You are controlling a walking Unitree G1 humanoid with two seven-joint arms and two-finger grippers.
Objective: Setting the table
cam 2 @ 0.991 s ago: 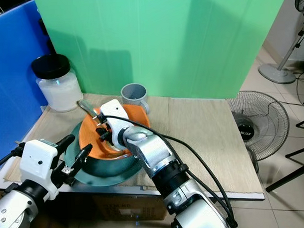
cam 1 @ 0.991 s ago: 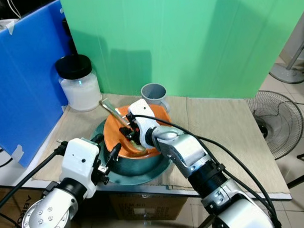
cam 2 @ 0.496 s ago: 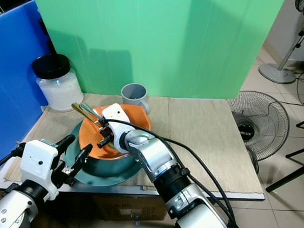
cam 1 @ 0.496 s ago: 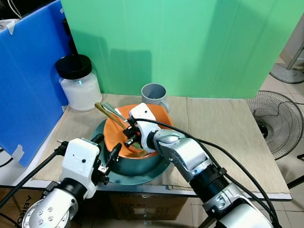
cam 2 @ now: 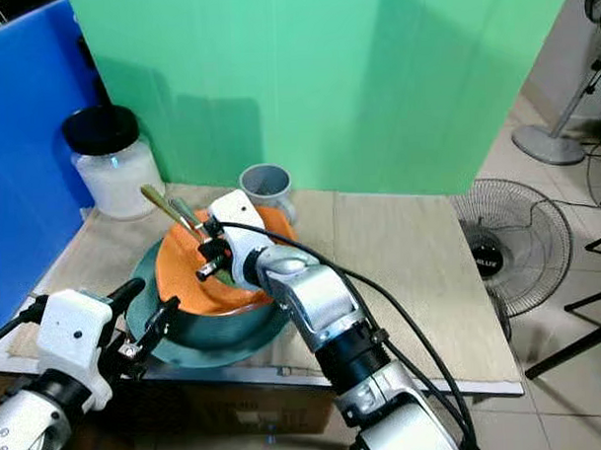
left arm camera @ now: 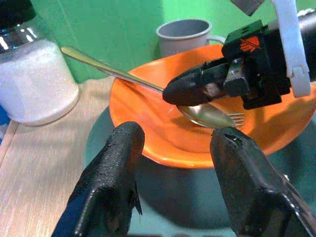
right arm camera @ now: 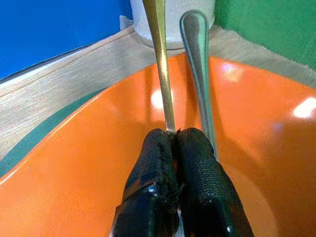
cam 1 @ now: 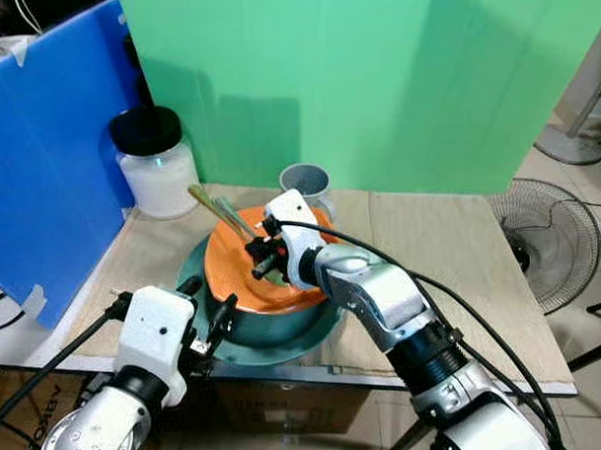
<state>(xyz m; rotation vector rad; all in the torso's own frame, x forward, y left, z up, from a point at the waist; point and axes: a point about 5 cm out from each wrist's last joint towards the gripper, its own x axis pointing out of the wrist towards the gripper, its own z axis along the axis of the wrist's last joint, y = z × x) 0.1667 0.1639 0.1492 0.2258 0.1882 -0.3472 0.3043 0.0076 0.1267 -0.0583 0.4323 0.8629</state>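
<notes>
Seemingly, gold spoon (cam 1: 213,206) handle points toward jar (cam 1: 158,163).

An orange bowl (cam 1: 245,278) sits in a dark teal plate (cam 1: 284,329) on a beige woven-look mat (cam 1: 440,250), with a gold spoon (right arm camera: 159,64), a silver fork (right arm camera: 196,59) and a grey mug (cam 1: 304,181). The jar (cam 1: 158,171) is white with a black lid, before blue (cam 1: 42,165) and green (cam 1: 375,84) boards. Both grippers (left arm camera: 173,182) (right arm camera: 173,182) are black on white mounts.

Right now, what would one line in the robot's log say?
right gripper: shut on gold spoon | spoon: lifted over orange bowl | fork: in bowl | left gripper: open, near plate
</notes>
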